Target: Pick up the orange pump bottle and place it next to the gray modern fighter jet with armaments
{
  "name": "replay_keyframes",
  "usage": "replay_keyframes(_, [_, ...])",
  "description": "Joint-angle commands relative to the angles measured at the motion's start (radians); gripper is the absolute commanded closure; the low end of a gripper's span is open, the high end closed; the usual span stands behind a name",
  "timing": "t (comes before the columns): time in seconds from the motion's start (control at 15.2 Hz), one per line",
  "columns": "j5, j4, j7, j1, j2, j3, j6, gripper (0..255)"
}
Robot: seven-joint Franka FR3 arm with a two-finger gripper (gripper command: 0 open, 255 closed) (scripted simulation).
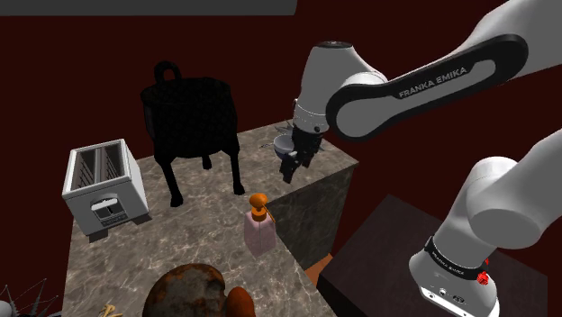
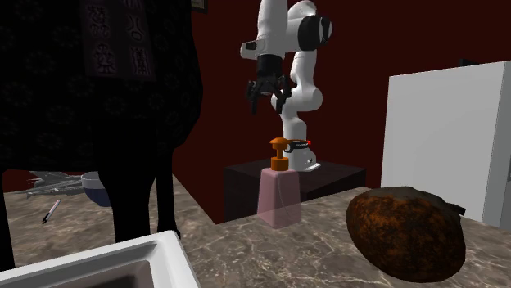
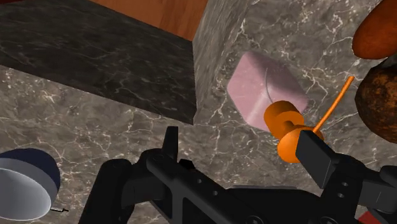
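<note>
Black two-finger gripper (image 1: 293, 164), fingers apart & empty, hangs over grey marble counter (image 1: 171, 248). Pink squarish bottle w/ orange pump (image 1: 259, 225) stands well below & ahead of it, near counter edge. Risk: off-centre approach clips pump head, tips bottle over edge.
</note>
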Motion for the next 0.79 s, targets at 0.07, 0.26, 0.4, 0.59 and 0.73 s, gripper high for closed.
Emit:
replay_keyframes(0.07, [-0.010,0.031,0.037,0.011,0.099,0.047,0.084,0])
replay_keyframes(0.26, [-0.041,0.067,0.080,0.016,0.200,0.090,0.160,0])
replay_keyframes(0.4, [-0.075,0.097,0.116,0.019,0.271,0.117,0.207,0])
replay_keyframes(0.59, [-0.106,0.105,0.142,0.018,0.320,0.127,0.249,0])
replay_keyframes(0.73, [-0.126,0.102,0.156,0.016,0.347,0.129,0.275,0])
